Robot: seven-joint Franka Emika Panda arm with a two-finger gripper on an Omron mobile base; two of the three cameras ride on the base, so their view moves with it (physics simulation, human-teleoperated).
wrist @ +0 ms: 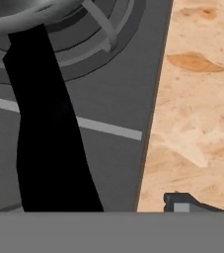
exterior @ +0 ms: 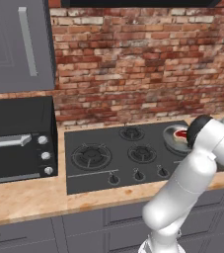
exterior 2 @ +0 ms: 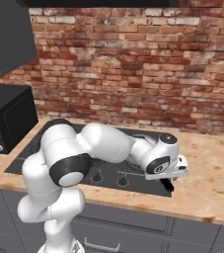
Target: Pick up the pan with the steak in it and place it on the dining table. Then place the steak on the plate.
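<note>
Stove: black cooktop set in the counter.
Pan: on the burner at 3 o'clock, steak inside.
Handle: close below the hand.
Gripper: finger spread can't be told.
Risk: an off-centre grasp would tip the pan and slide the steak out.

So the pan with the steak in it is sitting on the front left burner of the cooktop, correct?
Not quite. The pan with the steak in it sits at the right side of the cooktop, toward the back, not on the front left burner, which is bare. The left base view shows this.
</note>
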